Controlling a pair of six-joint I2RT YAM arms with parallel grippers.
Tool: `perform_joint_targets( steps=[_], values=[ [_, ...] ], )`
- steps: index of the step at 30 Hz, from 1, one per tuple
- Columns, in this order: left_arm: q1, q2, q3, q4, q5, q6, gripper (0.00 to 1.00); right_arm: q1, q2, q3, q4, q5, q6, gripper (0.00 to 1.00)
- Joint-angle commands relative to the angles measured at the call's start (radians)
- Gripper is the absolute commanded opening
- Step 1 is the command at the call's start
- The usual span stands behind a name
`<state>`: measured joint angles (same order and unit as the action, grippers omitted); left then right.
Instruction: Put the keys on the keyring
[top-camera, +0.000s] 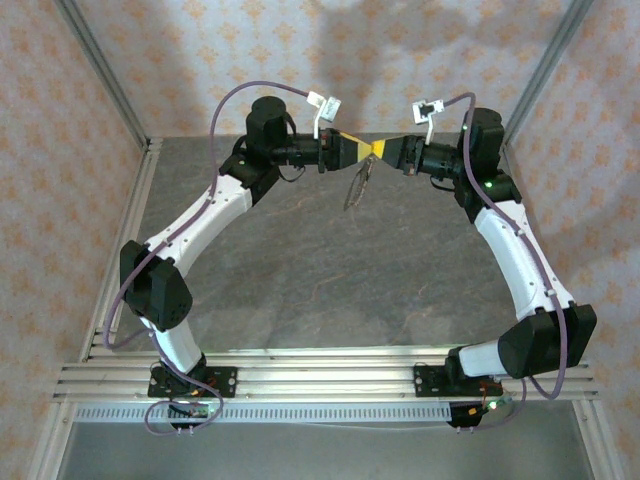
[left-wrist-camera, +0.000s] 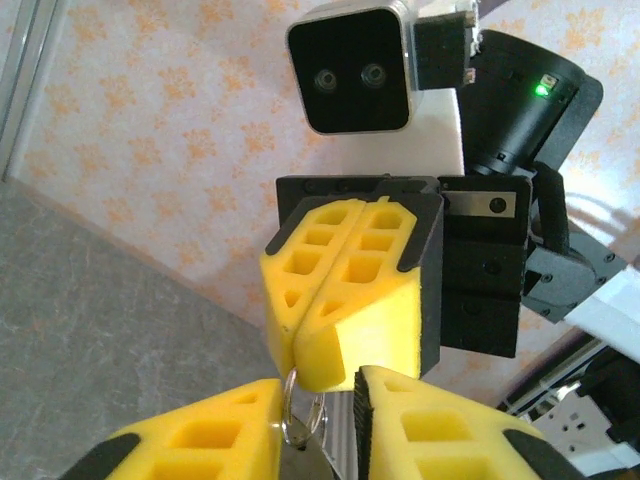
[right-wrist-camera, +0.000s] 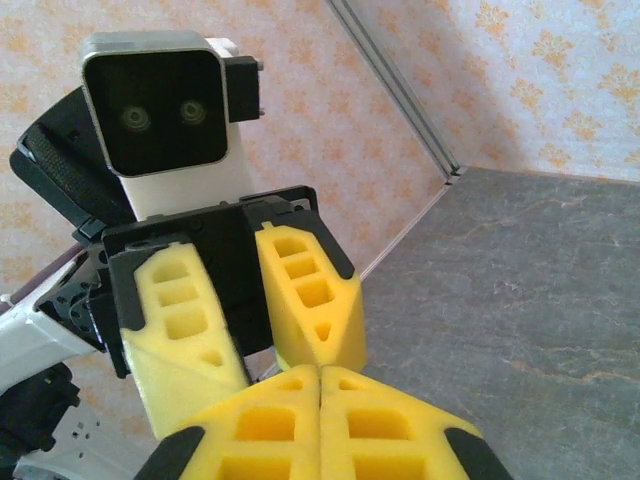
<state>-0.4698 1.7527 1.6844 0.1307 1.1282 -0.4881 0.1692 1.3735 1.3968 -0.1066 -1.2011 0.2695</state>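
Yellow fingers (left-wrist-camera: 200, 440) of the left gripper (left-wrist-camera: 320, 388) fill the bottom of the left wrist view, standing apart with a clear gap between them. In that gap hangs the keyring (left-wrist-camera: 300, 415), a thin metal loop. Its top sits at the tips of the right gripper (left-wrist-camera: 305, 360), whose two yellow fingers are pressed flat together and appear to pinch it. A dull grey piece (left-wrist-camera: 303, 466) sits under the loop at the picture's lower edge, too cropped to identify. The right wrist view agrees: that gripper's own fingers meet along a tight seam, while the left gripper's fingers opposite are spread, one on each side. From above, both arms reach toward the back of the grey table (top-camera: 300, 280) and meet tip to tip in mid-air, with the loop dangling just under the meeting point, clear of the tabletop. A green light (left-wrist-camera: 541, 89) glows on the right arm, and flowered wallpaper (left-wrist-camera: 150, 120) lies behind.
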Motion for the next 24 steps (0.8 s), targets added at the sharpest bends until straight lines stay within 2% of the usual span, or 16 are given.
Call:
perform_joint_targets(
  steps=[1,3,16,19,24],
  values=[
    [-0.016,-0.019,0.009,0.033,0.056,0.024,0.2,-0.001,0.007,0.001,0.091,-0.014,0.024,0.0],
    [-0.019,-0.02,0.012,0.027,0.059,0.032,0.14,-0.001,0.009,0.0,0.092,-0.014,0.028,0.0],
    [-0.042,-0.001,0.054,-0.035,0.049,0.069,0.05,-0.001,0.013,-0.016,0.095,-0.015,0.034,0.0],
    [-0.049,0.004,0.068,-0.074,0.054,0.096,0.08,-0.002,0.019,-0.015,0.107,-0.015,0.049,0.0],
    [-0.058,0.009,0.083,-0.116,0.054,0.123,0.2,-0.002,0.026,-0.012,0.109,-0.017,0.053,0.0]
  ],
)
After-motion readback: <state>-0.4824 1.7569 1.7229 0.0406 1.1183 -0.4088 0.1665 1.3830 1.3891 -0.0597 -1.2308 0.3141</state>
